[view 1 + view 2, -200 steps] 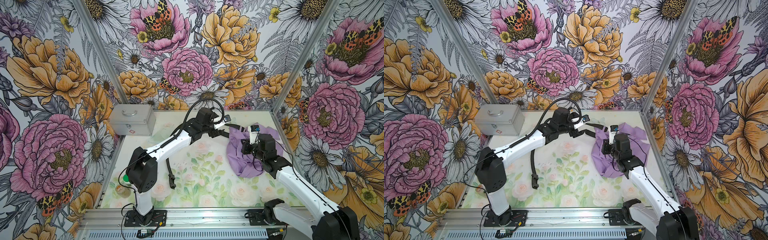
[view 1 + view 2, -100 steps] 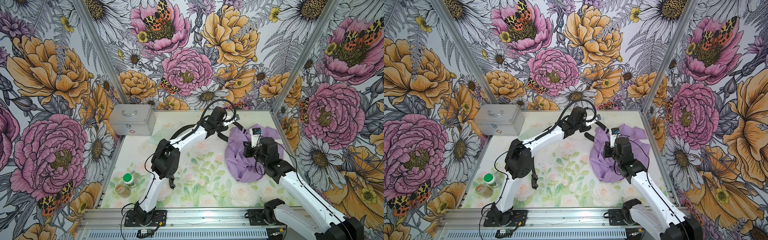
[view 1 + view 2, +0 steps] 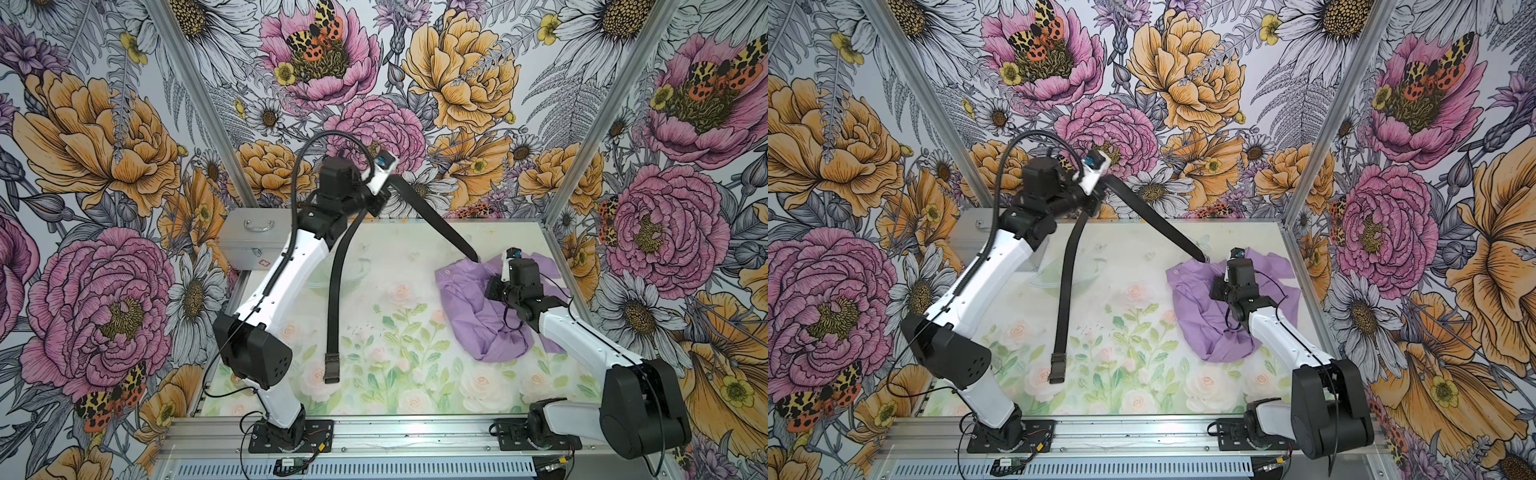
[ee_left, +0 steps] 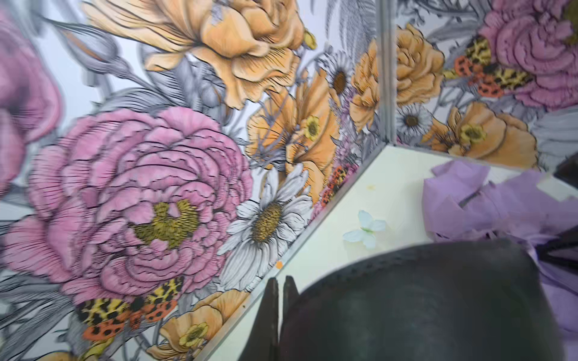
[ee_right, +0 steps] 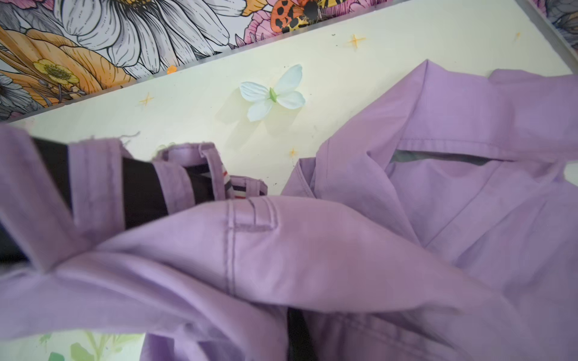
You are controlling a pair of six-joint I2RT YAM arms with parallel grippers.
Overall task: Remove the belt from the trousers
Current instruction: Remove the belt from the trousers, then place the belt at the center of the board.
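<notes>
The black belt (image 3: 436,224) (image 3: 1158,226) runs taut from the lilac trousers (image 3: 469,303) (image 3: 1196,307) up to my raised left gripper (image 3: 380,195) (image 3: 1094,201), which is shut on it. From there it hangs down to the table, buckle end (image 3: 331,368) low. In the left wrist view the shut fingertips (image 4: 279,281) pinch the belt (image 4: 422,297). My right gripper (image 3: 494,291) (image 3: 1217,291) presses into the trousers, shut on the fabric (image 5: 344,250). The belt (image 5: 140,193) still passes through waistband loops.
A grey metal box (image 3: 249,241) stands at the back left, partly behind my left arm. A white butterfly (image 5: 272,93) is printed on the table near the back wall. The trousers lie close to the right wall (image 3: 557,249).
My left gripper has shut on the belt beside the trousers and risen, lifting the strap off the table and drawing it taut. The right arm has lowered its gripper a little.
</notes>
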